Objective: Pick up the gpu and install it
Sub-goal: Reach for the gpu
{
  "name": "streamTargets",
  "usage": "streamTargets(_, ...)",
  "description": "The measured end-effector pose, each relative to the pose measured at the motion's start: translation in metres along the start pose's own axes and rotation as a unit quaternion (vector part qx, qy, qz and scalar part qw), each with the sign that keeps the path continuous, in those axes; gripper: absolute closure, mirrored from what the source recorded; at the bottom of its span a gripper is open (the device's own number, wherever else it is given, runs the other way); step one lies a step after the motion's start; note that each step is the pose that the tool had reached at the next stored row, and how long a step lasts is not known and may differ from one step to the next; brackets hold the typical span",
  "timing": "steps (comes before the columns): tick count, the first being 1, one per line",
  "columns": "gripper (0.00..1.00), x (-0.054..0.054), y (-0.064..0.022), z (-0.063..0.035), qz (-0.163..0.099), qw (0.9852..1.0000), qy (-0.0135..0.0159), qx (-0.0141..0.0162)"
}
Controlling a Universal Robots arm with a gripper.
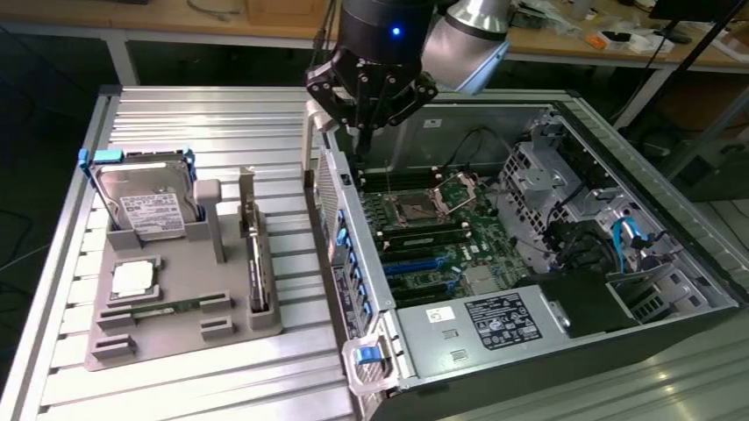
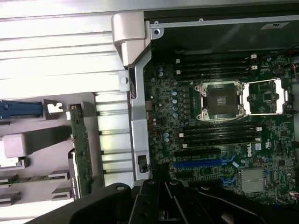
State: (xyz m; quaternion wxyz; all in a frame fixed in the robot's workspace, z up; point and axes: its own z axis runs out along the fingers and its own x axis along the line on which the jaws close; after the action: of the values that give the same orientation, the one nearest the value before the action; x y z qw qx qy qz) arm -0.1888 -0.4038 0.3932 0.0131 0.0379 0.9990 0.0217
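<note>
In the exterior view a slatted aluminium table (image 1: 210, 114) carries a grey plastic parts holder (image 1: 175, 338) at about nine o'clock of the scene. At the holder's eleven o'clock a silver boxy hard drive with a white label (image 1: 146, 206) leans in a blue bracket. A small silvery square chip (image 1: 132, 279) lies at six o'clock from the drive.

The gpu (image 1: 255, 267) (image 2: 80, 149), a thin flat card with a silvery metal bracket at its far end, stands on edge in a slot along the holder's three o'clock side. It is not yet picked up and sits just beside the open dark metal computer case (image 1: 562, 105).

At one o'clock from the gpu and well apart from it, the black linkage gripper (image 1: 361, 140) (image 2: 164, 186) hangs over the case's far left corner. Its fingers are pressed together and hold nothing.

Inside the case lies a green motherboard (image 1: 422, 237) (image 2: 187, 93) with a square metal-framed processor socket (image 1: 416, 209) (image 2: 223, 100). Blue expansion slots (image 1: 410, 263) (image 2: 196, 163) sit at six o'clock from the socket. A grey power supply box with a black-and-white label (image 1: 492, 320) fills the case's six o'clock end.
</note>
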Motion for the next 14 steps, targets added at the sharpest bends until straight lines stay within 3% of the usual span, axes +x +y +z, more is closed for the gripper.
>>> streamTargets(14,0.89,0.039,-0.0064,-0.0009,0.000,1.0000,0.0000,0.0000)
